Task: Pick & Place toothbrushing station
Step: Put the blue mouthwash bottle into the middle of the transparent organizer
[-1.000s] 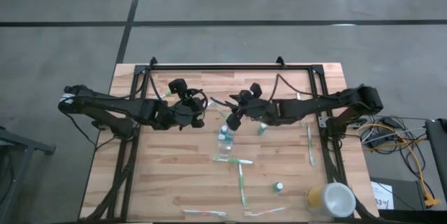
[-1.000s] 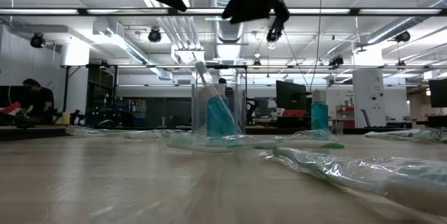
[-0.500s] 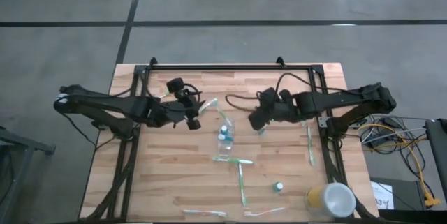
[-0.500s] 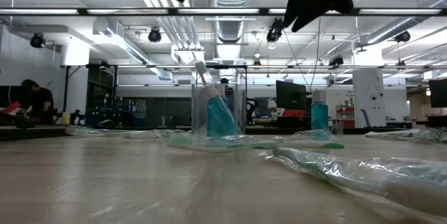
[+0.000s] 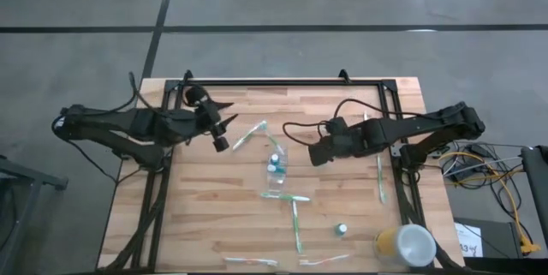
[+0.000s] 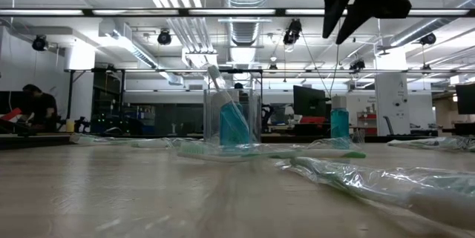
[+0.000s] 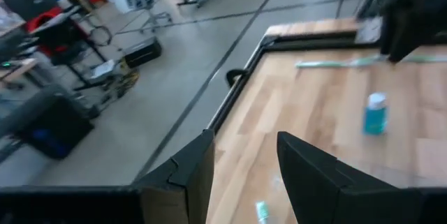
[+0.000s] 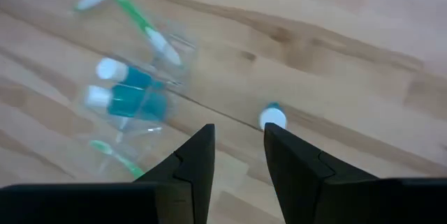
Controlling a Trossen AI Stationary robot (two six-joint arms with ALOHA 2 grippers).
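Both arms are stretched in from the table's side edges, up off the surface. Left claw (image 5: 220,131) has fingers apart, empty; right claw (image 5: 318,154) has a narrower gap, also empty.

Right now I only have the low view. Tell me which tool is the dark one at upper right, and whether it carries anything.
Observer: That is the right tool, hovering just right of the clear cup. Its wrist view shows open fingers with nothing between them.
Operator: Count the tubes in that cup for me.
Observer: Two teal tubes with white caps, plus one toothbrush leaning in the cup.
Operator: Now place the left tool.
Observer: The left tool hangs over the table's back left part, open and empty, beside a loose toothbrush.
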